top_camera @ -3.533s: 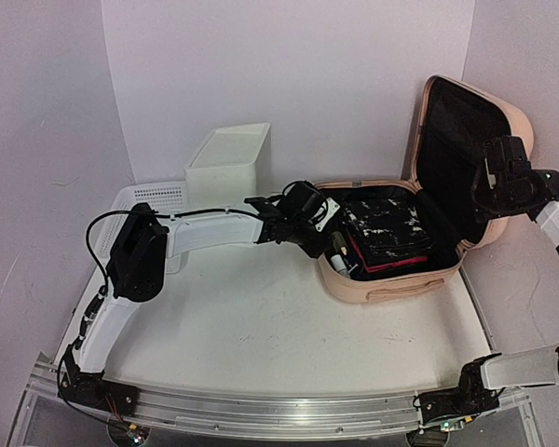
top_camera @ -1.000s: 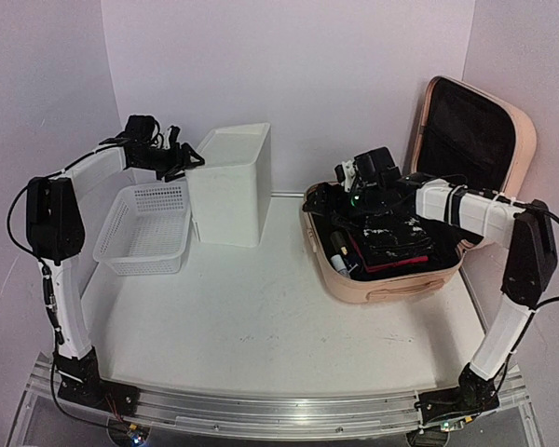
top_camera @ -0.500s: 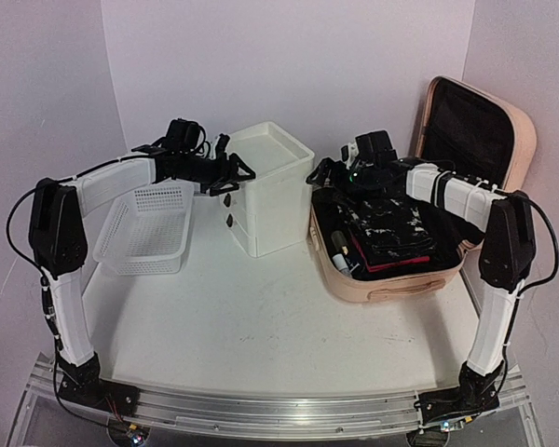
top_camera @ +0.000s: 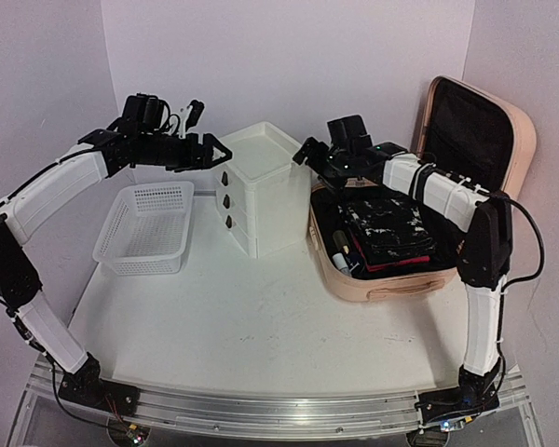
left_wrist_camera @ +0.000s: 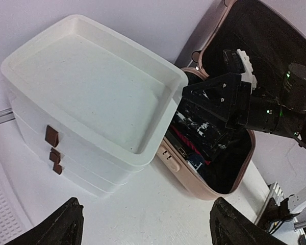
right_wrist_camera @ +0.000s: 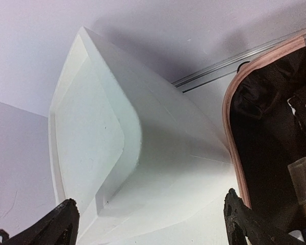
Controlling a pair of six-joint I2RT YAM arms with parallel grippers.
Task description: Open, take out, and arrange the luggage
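Observation:
The luggage is a peach-pink suitcase lying open at the right, its black-lined lid standing up behind it. It also shows in the left wrist view and the right wrist view. Dark folded fabric and a small bottle lie inside. My left gripper hovers open just left of the white drawer box, holding nothing. Over the gap between box and luggage, my right gripper is also open and empty.
The drawer box stands against the luggage's left side, three brown handles facing front-left. A white mesh basket sits at the left by the wall. Walls close in behind and on both sides.
The drawer box has slid right and turned, so its handles now face front-left. My left gripper has opened wider and drawn back from it. The right gripper has moved left, away from the luggage's lid.

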